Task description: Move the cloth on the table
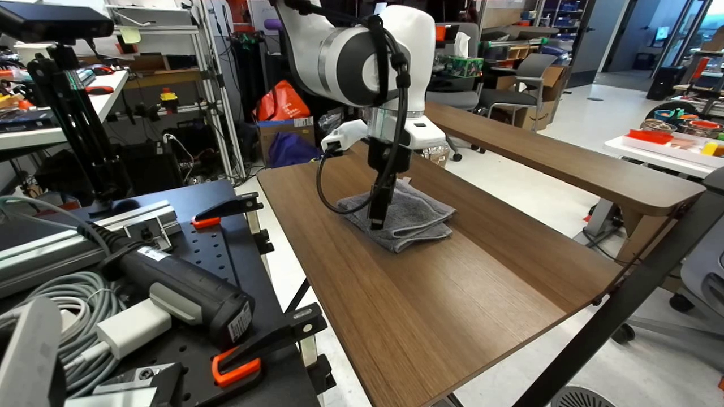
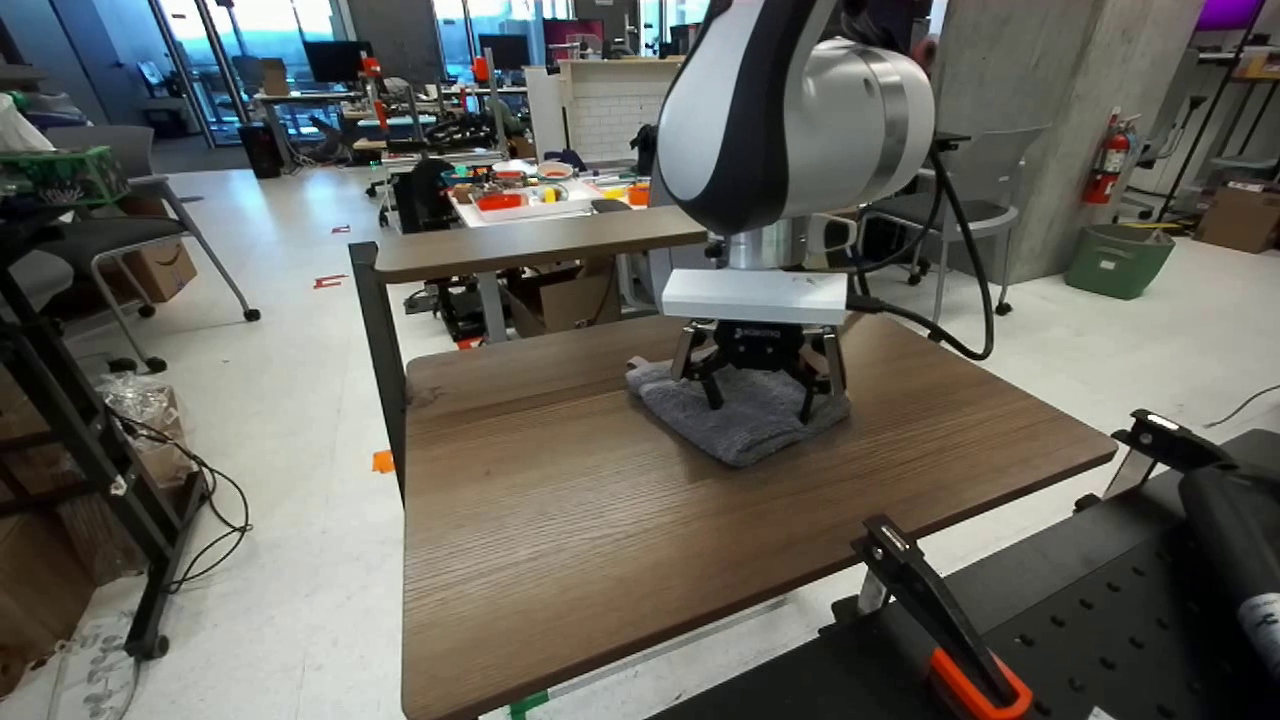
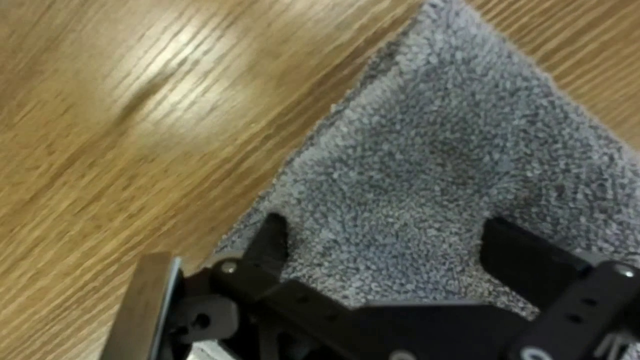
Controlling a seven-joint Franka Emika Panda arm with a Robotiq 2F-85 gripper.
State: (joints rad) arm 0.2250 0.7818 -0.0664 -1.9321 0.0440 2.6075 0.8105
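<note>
The cloth [image 1: 416, 212] lies folded in grey layers on the brown table [image 1: 481, 322], its edges a little rumpled; with twelve at the top of an exterior view, it sits toward eleven o'clock of the table's middle. My claw [image 2: 761, 410] points straight down over it, its two fingers [image 3: 525, 260] spread wide with grey pile between them. Their tips reach down to the fabric; whether they press into it, I cannot tell. In the wrist view I see them at nine and three o'clock of the gap, the nine o'clock one just inside an edge of the cloth. A corner of the fabric points to one o'clock there, and the table's wood grain fills ten o'clock. In an exterior view a raised wooden shelf [image 1: 565, 150] runs at two o'clock from the table's middle, and at nine o'clock a black bench [image 1: 212, 243] with black-and-orange clamps [image 1: 288, 330] stands beside the table, a strip of pale floor [image 1: 285, 265] between.
</note>
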